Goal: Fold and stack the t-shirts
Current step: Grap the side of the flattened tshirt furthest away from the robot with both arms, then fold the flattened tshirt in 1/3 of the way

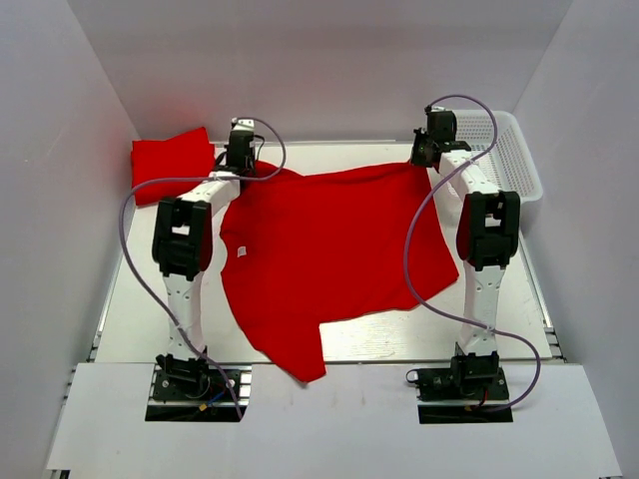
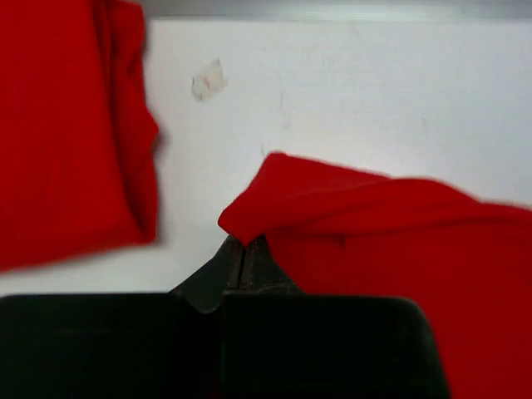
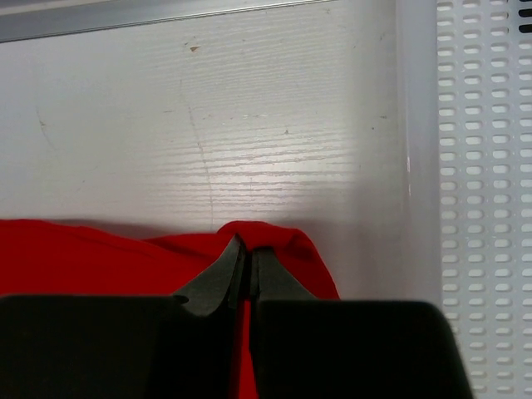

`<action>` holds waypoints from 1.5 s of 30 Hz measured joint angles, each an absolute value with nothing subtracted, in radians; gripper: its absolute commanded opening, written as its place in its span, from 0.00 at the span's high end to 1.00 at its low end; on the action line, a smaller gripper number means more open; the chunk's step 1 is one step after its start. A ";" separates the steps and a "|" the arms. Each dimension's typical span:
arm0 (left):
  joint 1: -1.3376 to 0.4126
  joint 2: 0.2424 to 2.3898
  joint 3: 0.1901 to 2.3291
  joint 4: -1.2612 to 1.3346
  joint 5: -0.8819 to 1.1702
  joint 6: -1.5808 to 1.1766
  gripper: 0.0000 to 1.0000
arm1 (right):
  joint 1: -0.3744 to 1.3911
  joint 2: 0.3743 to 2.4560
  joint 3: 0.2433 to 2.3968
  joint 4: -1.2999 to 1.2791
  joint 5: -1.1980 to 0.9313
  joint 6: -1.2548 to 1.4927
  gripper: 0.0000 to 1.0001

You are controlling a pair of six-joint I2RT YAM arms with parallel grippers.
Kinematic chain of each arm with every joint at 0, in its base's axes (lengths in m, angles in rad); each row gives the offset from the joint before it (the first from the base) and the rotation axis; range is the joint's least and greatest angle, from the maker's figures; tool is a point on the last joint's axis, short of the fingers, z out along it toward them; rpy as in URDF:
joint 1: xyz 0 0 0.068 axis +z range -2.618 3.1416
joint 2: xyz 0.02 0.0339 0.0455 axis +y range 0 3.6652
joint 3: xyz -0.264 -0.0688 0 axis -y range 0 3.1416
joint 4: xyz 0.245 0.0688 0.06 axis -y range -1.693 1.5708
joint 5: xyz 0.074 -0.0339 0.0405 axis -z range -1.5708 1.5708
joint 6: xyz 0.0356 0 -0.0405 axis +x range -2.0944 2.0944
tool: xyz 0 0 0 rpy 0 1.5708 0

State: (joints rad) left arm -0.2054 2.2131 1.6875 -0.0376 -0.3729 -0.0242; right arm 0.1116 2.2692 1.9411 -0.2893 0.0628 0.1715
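Note:
A bright red t-shirt [image 1: 329, 254] lies spread across the table, one end hanging over the near edge. My left gripper [image 1: 240, 160] is shut on its far left corner [image 2: 249, 212]. At the far right corner [image 3: 274, 241] my right gripper [image 1: 427, 152] is shut on the cloth too. A second red t-shirt [image 1: 172, 165], folded, rests at the far left of the table and fills the left side of the left wrist view [image 2: 71, 125].
A white plastic mesh basket [image 1: 504, 150] stands at the far right, close to my right gripper; its perforated wall [image 3: 486, 191] fills the right of the right wrist view. White walls enclose the table on three sides.

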 measured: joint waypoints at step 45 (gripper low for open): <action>-0.240 1.349 1.010 -0.705 0.242 -0.463 1.00 | 0.091 2.004 1.652 -0.389 0.076 0.096 1.00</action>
State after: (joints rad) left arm -0.2398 1.3495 1.0103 -0.7048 0.2424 -0.4629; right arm 0.0910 2.0045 1.6520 -0.3885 0.0757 0.0956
